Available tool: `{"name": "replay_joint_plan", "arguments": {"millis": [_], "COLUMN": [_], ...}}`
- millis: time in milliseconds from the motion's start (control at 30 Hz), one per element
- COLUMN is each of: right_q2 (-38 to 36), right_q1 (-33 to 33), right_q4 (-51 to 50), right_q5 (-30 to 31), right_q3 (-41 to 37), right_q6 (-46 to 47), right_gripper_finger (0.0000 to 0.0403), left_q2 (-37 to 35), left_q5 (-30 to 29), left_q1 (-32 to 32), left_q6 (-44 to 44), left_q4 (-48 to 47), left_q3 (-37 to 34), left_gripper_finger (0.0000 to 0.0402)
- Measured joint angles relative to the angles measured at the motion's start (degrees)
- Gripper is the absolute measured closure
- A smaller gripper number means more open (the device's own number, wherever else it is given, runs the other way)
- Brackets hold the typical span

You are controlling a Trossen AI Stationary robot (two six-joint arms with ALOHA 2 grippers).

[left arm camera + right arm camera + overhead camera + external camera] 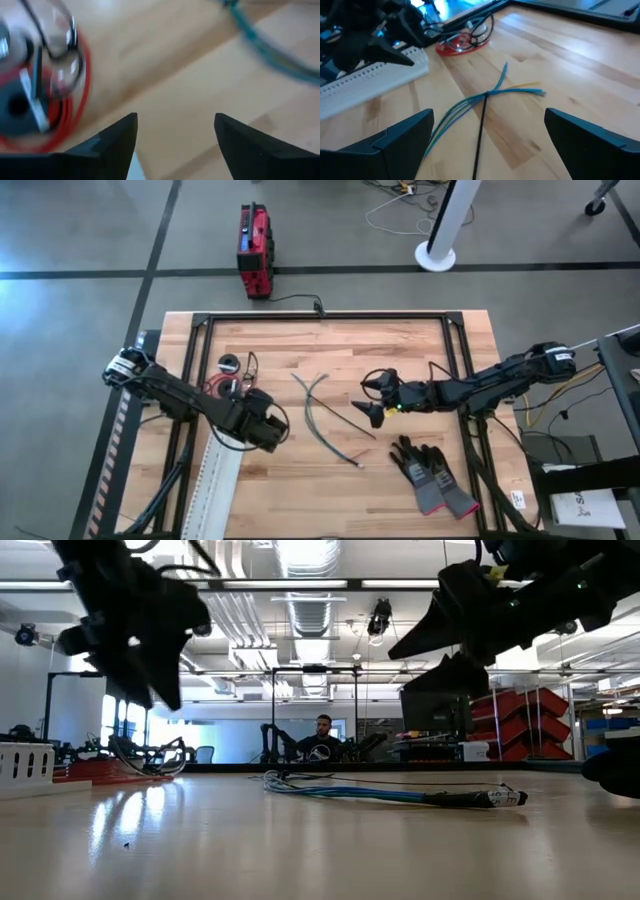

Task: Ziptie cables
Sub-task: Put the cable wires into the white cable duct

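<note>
The left gripper hovers with its two dark fingers spread apart and grips nothing; just behind it lies the small coil of red and black wire, and beside it the long white slotted strip. Between both tools, the thin blue-green cables run together and splay into a Y at the far end, their long axis running away from the table's front edge. The right gripper hangs above them, jaws wide apart and empty. A pair of black and grey gloves lies near it. No writing is readable.

The worktop is light wood with darker stripes. The cables are blue-green, crossed by one black strand. The wire coil is red and black. The slotted strip is white, the gloves black and grey with pink cuffs.
</note>
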Motion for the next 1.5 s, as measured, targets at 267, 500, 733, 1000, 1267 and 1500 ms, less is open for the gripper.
{"name": "replay_joint_plan", "arguments": {"millis": [267, 500, 733, 1000, 1267, 1500], "right_q2": [3.9, 9.0, 15.5, 23.1, 24.0, 23.6], "right_q1": [1.0, 4.5, 6.5, 7.1, 10.2, 10.6], "right_q4": [0.2, 0.1, 0.2, -0.1, -0.3, -0.3], "right_q5": [0.0, -0.1, 0.0, -0.2, -0.1, 0.0], "right_q3": [1.7, 4.9, 10.2, 15.5, 16.3, 16.3], "right_q6": [0.6, -1.0, -2.6, -3.8, -8.2, -8.4], "right_gripper_finger": [0.0032, 0.0032, 0.0032, 0.0032, 0.0032, 0.0032], "left_q2": [0.0, 0.0, -0.2, -1.1, -1.1, -1.2], "left_q5": [17.7, 25.7, 26.2, 26.8, 29.6, 31.7], "left_q1": [-0.6, -2.5, -2.6, -3.1, -3.2, -3.2], "left_q6": [-8.8, -12.7, -12.9, -13.7, -17.2, -20.7], "left_q4": [-3.0, -3.3, -7.7, -10.6, -12.0, -12.3], "left_q3": [-4.6, -8.4, -7.0, -4.3, -6.1, -7.8], "left_gripper_finger": [0.0174, 0.0190, 0.0186, 0.0195, 0.0183, 0.0181]}}
